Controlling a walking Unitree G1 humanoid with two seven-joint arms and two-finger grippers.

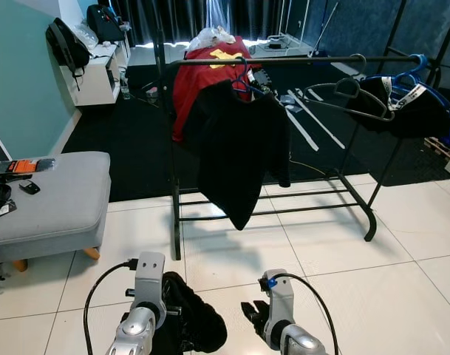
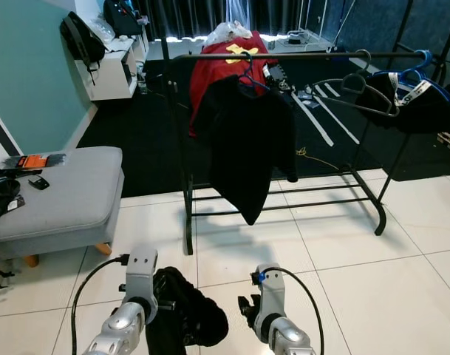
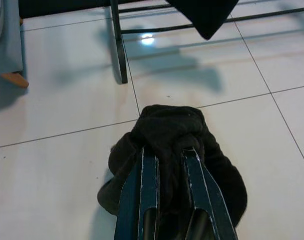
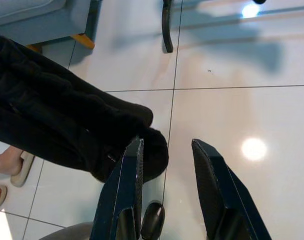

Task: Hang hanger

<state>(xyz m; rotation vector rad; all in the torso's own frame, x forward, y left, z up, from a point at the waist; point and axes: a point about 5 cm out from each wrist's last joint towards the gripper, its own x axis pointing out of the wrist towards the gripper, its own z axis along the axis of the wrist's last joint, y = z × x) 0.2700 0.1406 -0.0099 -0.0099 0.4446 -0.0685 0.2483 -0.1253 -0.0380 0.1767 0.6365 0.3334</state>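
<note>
left gripper clamped on bunched black cloth garment — right gripper fingers apart beside it, over white tile floor.

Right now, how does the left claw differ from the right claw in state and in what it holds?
The left claw is shut on a bunched black garment, while the right claw is open with nothing between its fingers. The garment hangs from the left claw but only passes beside the right claw. Both hang low over the white tile floor, in front of the clothes rack.
</note>
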